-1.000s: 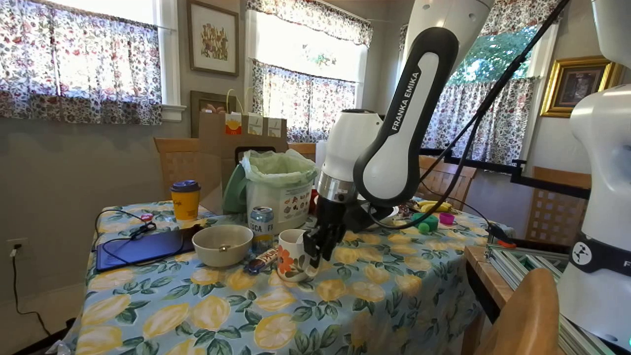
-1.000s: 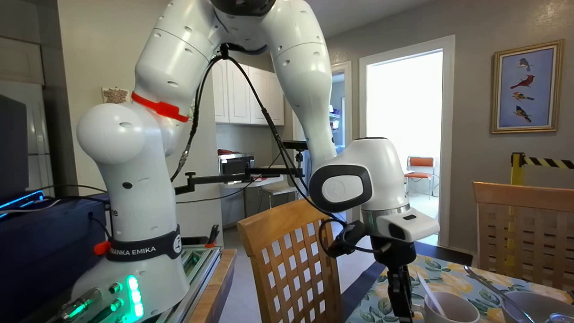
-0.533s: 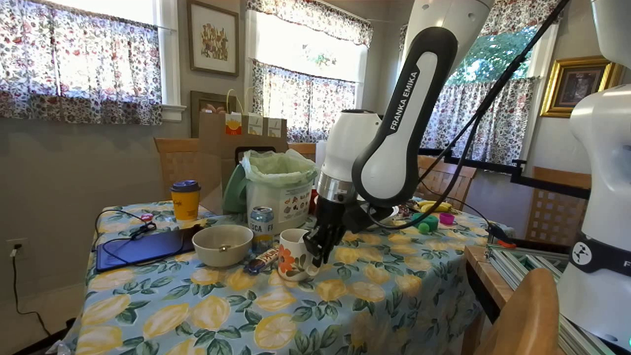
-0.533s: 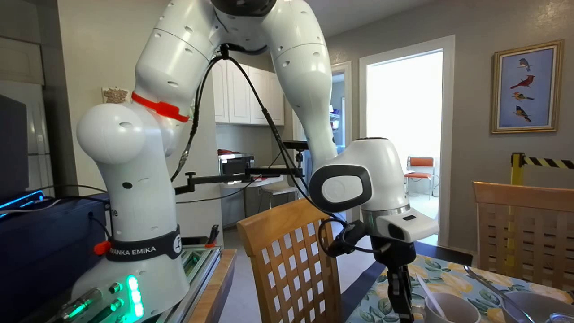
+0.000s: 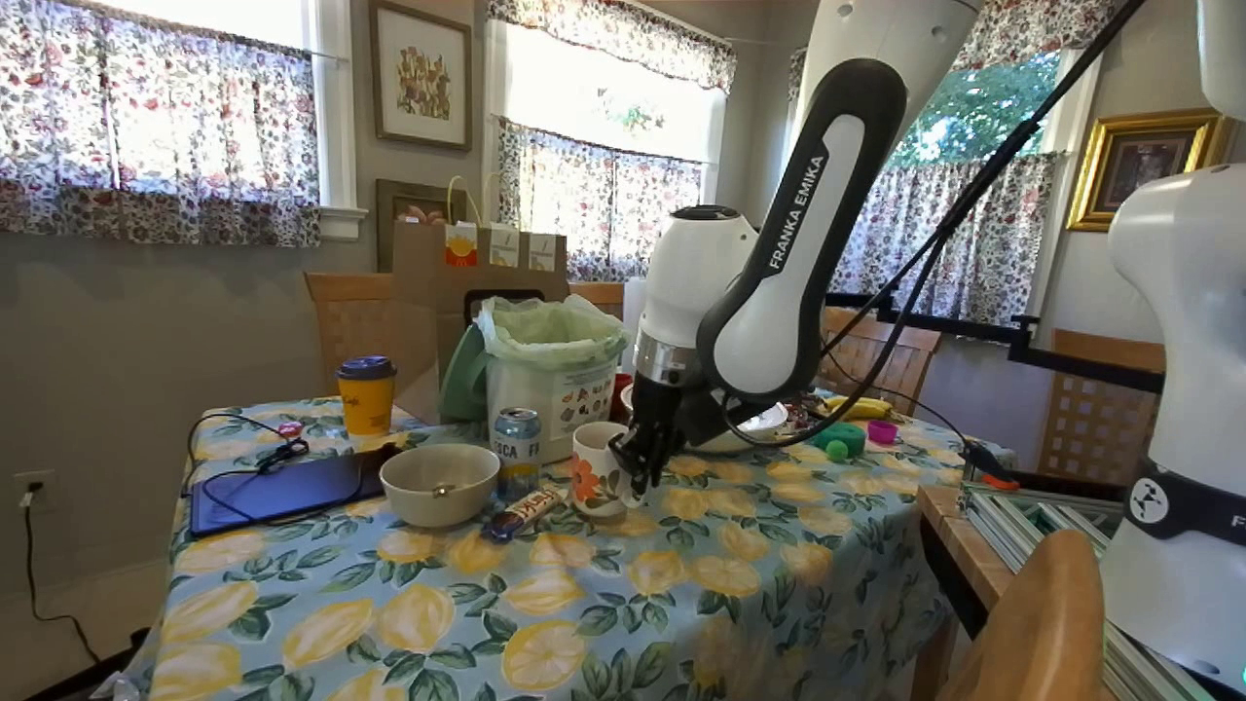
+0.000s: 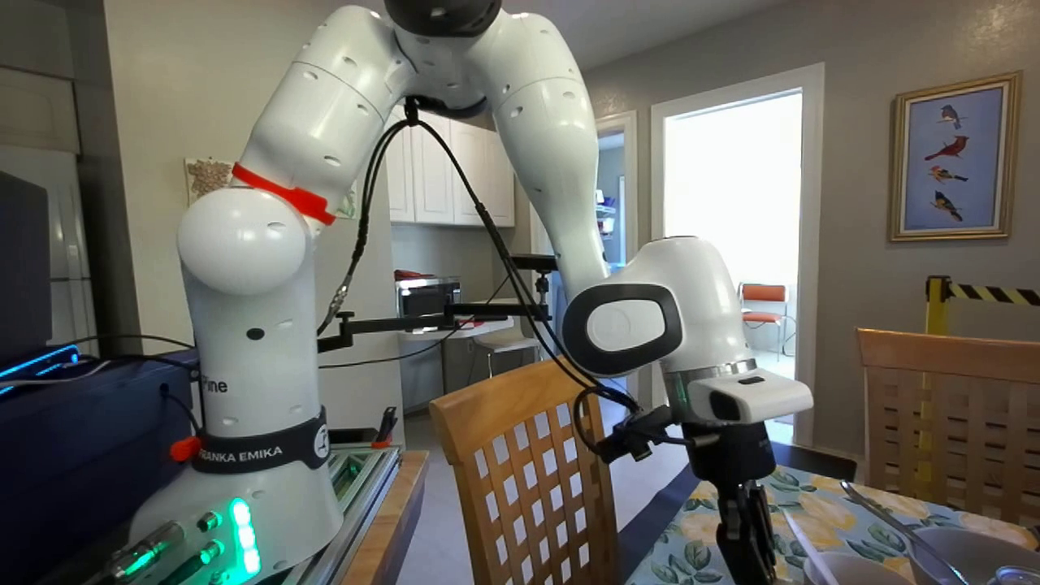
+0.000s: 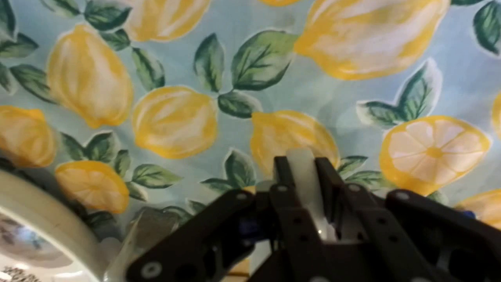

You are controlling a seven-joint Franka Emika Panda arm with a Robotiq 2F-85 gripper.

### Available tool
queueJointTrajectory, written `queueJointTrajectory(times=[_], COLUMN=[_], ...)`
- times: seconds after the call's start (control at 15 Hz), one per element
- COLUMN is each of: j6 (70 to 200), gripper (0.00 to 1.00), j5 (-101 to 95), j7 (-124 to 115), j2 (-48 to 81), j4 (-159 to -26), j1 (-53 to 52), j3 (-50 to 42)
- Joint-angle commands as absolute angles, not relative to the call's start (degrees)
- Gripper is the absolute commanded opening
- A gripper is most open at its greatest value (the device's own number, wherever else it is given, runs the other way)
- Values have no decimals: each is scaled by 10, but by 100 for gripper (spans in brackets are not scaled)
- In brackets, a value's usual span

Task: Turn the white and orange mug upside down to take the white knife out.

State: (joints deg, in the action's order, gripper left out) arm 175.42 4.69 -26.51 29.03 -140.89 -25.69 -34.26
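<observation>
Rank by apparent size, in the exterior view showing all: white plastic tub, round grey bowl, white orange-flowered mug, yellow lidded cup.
Largest: tub
Next: bowl
Smallest: mug and cup, too alike to rank; the gripper hides part of the mug.

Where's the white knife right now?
In an exterior view, at the lower right, the white knife slants up and left out of the white and orange mug, just right of the gripper's fingers; the grey bowl lies farther right.
</observation>
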Motion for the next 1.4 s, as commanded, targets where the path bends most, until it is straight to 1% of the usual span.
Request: queueJointTrajectory(times=[0.0, 0.2, 0.47, 0.8, 1.33], j6=[1758, 1730, 1674, 1626, 1589], gripper=[5, 5, 5, 5, 5], j5=[45, 65, 56, 50, 51], j7=[-331, -354, -386, -422, -451], j2=[332, 370, 418, 484, 557], j4=[-1414, -1415, -1416, -1415, -1418], j1=[-404, -488, -570, -644, -714], j3=[-480, -545, -607, -661, -713])
